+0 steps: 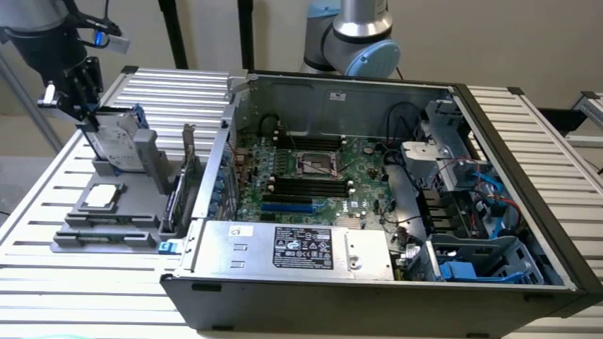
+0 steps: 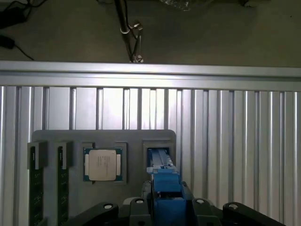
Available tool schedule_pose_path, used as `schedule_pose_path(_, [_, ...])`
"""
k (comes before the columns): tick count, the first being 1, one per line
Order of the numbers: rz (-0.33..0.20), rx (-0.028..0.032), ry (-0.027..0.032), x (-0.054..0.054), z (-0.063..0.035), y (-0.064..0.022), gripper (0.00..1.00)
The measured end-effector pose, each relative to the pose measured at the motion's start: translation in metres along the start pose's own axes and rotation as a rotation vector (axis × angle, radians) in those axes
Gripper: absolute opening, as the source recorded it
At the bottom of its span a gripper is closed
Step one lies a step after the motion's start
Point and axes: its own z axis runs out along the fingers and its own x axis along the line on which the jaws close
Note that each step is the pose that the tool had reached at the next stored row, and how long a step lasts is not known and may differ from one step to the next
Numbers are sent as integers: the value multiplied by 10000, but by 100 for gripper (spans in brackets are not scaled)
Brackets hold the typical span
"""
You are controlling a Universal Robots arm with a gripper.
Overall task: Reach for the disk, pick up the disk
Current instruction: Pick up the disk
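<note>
Gripper (image 2: 165, 207) is clamped on the blue-framed disk (image 2: 164, 181), which stands upright over the grey tray (image 2: 51, 139).

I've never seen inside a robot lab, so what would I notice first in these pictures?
The big open computer case fills the middle of the exterior view, with its green motherboard showing inside. On the exterior view's left, the gripper is at the top of the disk, which stands on edge at a grey tray. A square processor chip lies flat in that tray.
</note>
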Motion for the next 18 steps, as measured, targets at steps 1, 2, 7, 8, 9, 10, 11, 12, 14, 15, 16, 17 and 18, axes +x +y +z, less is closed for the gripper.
schedule_pose_path(1, [0, 1, -1, 3, 1, 0, 34])
schedule_pose_path(2, [0, 0, 0, 6, 0, 0, 34])
schedule_pose_path(7, [0, 0, -1, 10, 0, 0, 33])
schedule_pose_path(8, [0, 0, -1, 11, 0, 0, 33])
schedule_pose_path(9, [0, 0, 0, 12, 0, 0, 33])
schedule_pose_path(10, [0, 0, 0, 12, 0, 0, 33])
schedule_pose_path(11, [0, 0, 0, 12, 0, 0, 33])
schedule_pose_path(12, [-1, 0, 0, 12, 0, 0, 33])
schedule_pose_path(14, [0, -1, 0, 12, 0, 0, 33])
schedule_pose_path(15, [0, 0, 0, 12, 0, 0, 33])
schedule_pose_path(16, [0, 0, 0, 12, 0, 0, 33])
schedule_pose_path(17, [-1, 0, 0, 12, 0, 0, 33])
schedule_pose_path(18, [0, 0, 0, 12, 0, 0, 33])
